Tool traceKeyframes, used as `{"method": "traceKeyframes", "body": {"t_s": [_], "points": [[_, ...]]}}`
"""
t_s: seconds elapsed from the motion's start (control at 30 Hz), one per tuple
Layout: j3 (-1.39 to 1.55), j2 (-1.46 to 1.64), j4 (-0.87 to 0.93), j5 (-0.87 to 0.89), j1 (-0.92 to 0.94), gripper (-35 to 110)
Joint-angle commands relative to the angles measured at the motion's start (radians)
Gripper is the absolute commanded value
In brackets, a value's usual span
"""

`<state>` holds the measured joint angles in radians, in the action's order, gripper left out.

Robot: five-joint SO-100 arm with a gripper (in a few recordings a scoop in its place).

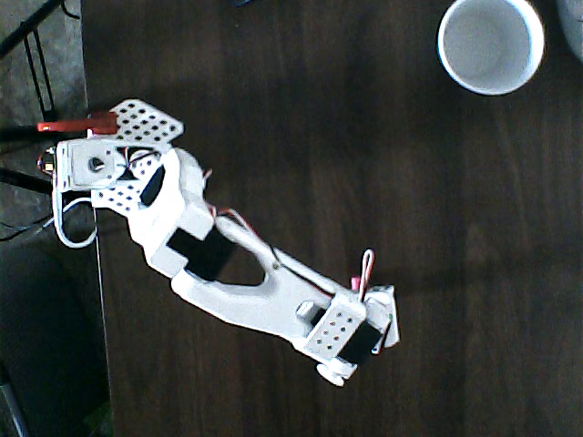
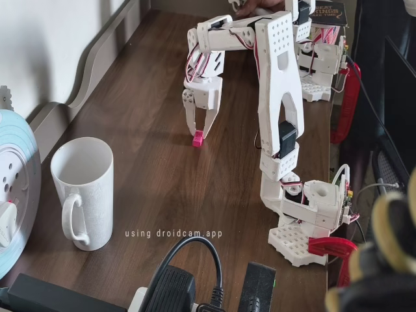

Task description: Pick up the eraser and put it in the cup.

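A: Where is the eraser?

B: On the dark wooden surface, a tiny pink block right at the tips of the fingers, which point straight down onto it in the fixed view. The cup stands well apart, nearer the camera and to the left there, handle facing the viewer; in the overhead view the cup is up at the top right corner.

A: How do the fingers stand?

B: Narrowed to a small gap, tips meeting around the eraser. Whether they truly pinch it or merely touch it, I cannot tell.

A: What might go wrong?

B: I'd judge the hold marginal: so small a block caught at the very tips could pop out or twist on lifting. Then, over the long carry, it could drop short of the cup.
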<state>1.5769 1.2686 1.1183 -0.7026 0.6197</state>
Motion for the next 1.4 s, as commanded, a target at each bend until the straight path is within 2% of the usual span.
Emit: {"method": "traceKeyframes", "body": {"t_s": [0.0,0.33,0.5,0.8,1.1,1.37], "points": [[-0.025,0.035,0.058,-0.023,0.006,0],[-0.02,0.282,0.178,-0.109,-0.178,0],[-0.021,0.425,0.245,-0.161,-0.36,0],[-0.061,0.621,0.264,-0.275,-0.698,0],[-0.261,0.586,0.268,-0.474,-0.905,0],[-0.433,0.367,0.232,-0.514,-0.907,0]]}}
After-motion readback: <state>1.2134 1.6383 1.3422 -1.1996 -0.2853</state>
